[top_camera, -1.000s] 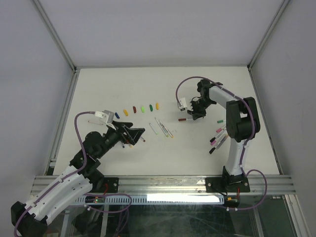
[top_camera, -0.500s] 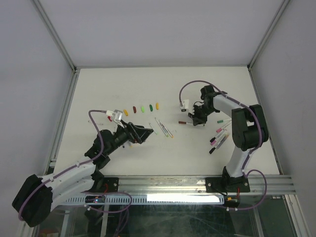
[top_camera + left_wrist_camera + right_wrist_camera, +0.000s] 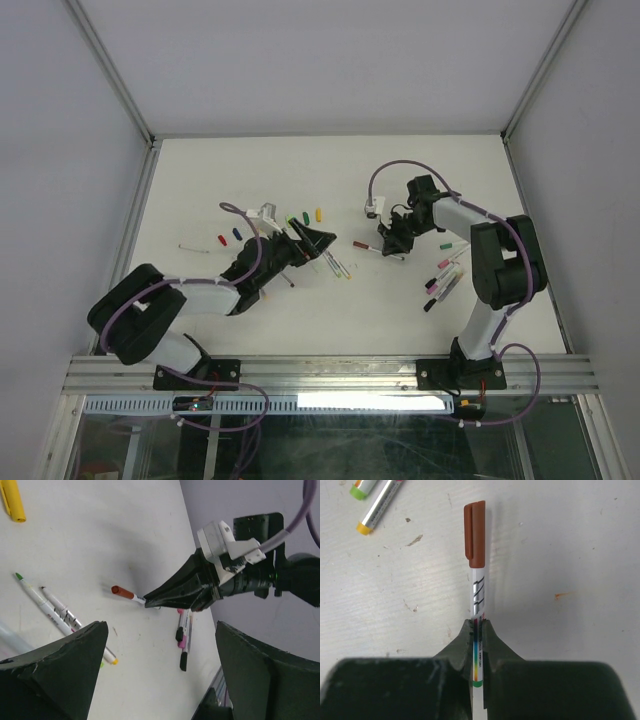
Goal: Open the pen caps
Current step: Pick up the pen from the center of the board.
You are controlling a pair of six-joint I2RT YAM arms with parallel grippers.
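Reaching across the white table [image 3: 200, 180], the left arm [image 3: 200, 298] stretches from the lower left of the top view to the middle, and the right arm [image 3: 480, 240] folds in from the right edge to meet it. The left gripper [image 3: 322, 240] has its jaws spread wide and holds nothing; in its own wrist view they frame the scene from the lower corners, facing the right gripper [image 3: 150, 600] across a short gap. The right gripper is clamped on the barrel of one pen [image 3: 478, 592], which lies low over the table just right of centre in the top view. Its brown cap [image 3: 475, 532] is on and sticks out past the fingertips toward the left gripper. In that view a row of loose caps [image 3: 303, 217] sits at the upper middle, partly hidden by the left arm, and bare pens [image 3: 338, 264] lie just below centre, so I judge several pens are done. A cluster of capped pens [image 3: 441, 278] waits at the right, near the right arm, so much is left. The step in hand looks like pulling off the brown cap, which neither left finger touches yet.
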